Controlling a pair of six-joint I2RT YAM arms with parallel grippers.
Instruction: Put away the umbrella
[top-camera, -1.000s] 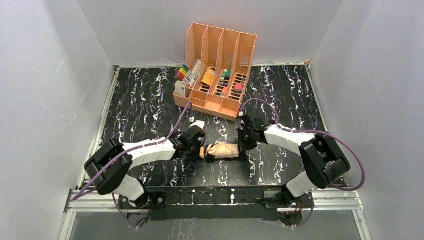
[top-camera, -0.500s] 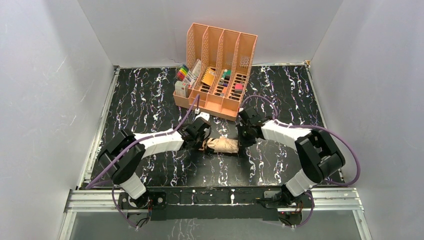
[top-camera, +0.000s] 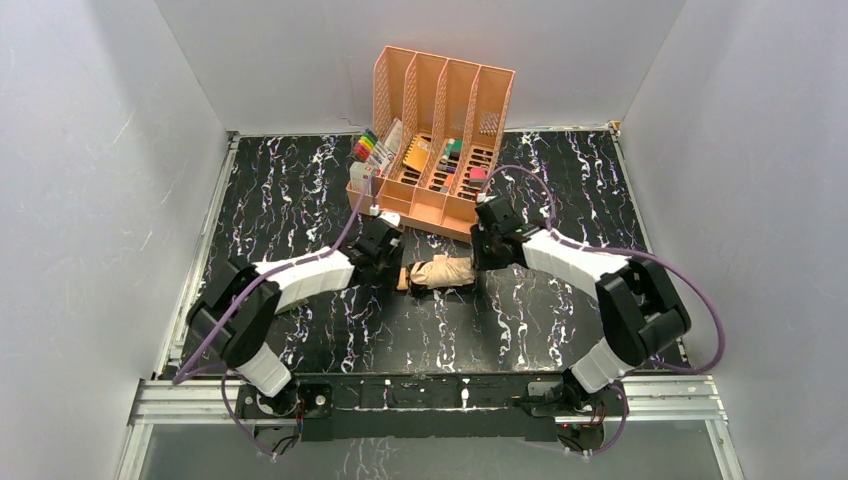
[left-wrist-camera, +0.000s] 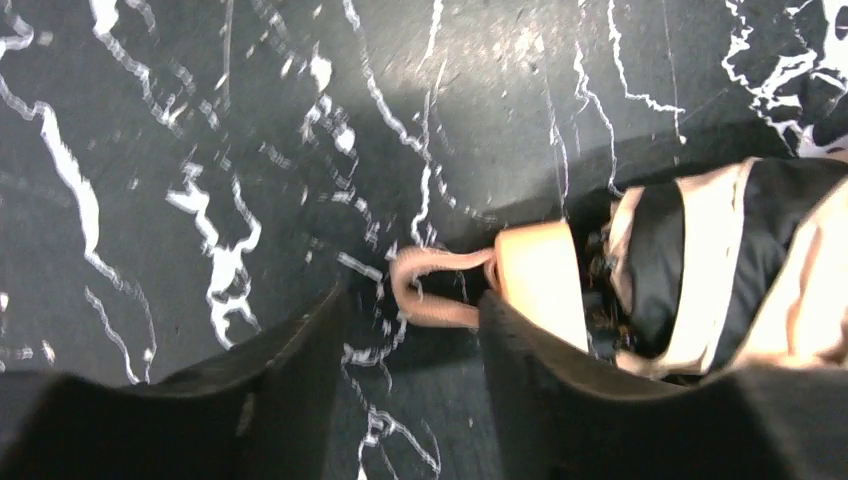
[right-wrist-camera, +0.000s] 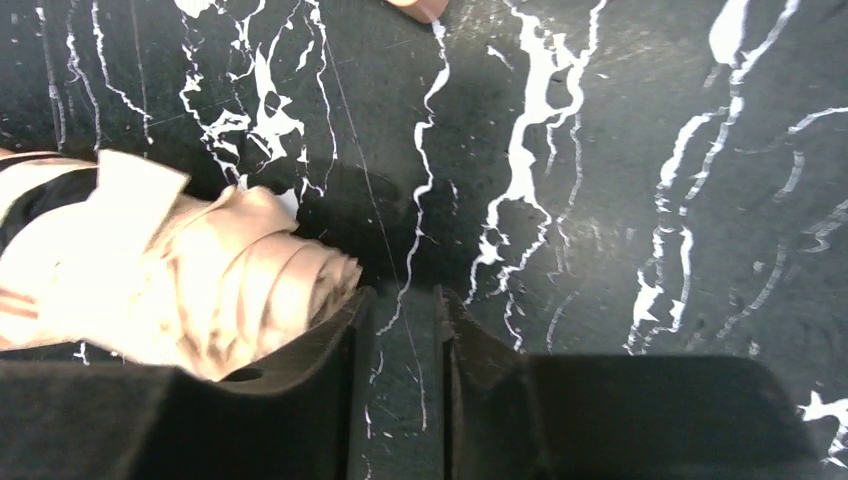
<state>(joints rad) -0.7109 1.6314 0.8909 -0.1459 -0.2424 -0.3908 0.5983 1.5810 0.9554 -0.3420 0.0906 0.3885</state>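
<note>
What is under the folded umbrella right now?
Only the black marbled table shows around the umbrella, which lies on it. The patch directly beneath is covered by its fabric.

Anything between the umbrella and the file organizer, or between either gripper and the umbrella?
Nothing visible. Only bare table separates the umbrella from the file organizer behind it. The umbrella's handle strap lies between the left gripper fingers; the right gripper sits right beside the canopy tip.
</note>
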